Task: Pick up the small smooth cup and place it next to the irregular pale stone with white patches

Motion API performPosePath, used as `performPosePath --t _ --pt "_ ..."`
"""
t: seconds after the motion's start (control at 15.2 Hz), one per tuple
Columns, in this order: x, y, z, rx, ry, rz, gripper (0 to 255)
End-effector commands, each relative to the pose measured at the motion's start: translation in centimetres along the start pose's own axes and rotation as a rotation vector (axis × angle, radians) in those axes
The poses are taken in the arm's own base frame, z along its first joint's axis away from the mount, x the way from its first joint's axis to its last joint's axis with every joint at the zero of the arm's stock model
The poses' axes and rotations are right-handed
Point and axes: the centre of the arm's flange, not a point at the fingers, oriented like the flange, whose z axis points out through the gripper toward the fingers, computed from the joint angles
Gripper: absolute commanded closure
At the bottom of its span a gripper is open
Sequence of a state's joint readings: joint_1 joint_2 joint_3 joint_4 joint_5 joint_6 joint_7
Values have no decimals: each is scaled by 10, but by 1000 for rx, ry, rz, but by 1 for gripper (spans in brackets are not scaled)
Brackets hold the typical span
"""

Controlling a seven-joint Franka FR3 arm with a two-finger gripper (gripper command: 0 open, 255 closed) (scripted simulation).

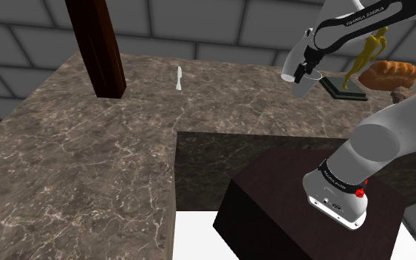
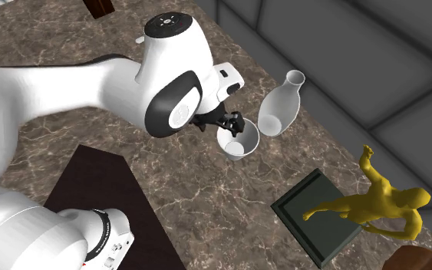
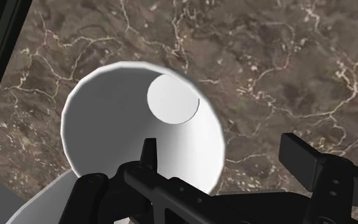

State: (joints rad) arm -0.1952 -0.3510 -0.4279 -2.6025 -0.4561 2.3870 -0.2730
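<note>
white cup (image 3: 110, 121), one, claw (image 3: 222, 149) open astride its rim, one vase (image 2: 277, 111), one figurine (image 2: 383, 203)

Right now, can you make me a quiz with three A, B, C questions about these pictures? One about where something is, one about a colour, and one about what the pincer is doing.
1. What stands nearest the cup?
A. a white vase
B. a red ball
C. a spoon

2. What colour is the figurine?
A. blue
B. yellow
C. pink

3. How are the fingers of the pincer?
A. shut together
B. clasping the vase
C. apart, one inside the cup

Answers:
1 A, the white vase stands just beside the cup.
2 B, the figurine is plainly yellow.
3 C, the wrist view shows the fingers apart, astride the cup's wall.
</note>
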Motion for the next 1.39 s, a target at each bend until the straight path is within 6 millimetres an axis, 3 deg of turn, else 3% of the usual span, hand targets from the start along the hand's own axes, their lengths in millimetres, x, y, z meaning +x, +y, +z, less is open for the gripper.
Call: performPosePath --t 0.0,0.07,0.59,0.66,1.32 --pt "0 1 11 0 1 0 0" --pt "0 1 19 0 1 0 0" --pt "0 1 19 0 1 0 0" --pt "0 1 19 0 1 0 255" --pt "0 2 14 0 1 0 255"
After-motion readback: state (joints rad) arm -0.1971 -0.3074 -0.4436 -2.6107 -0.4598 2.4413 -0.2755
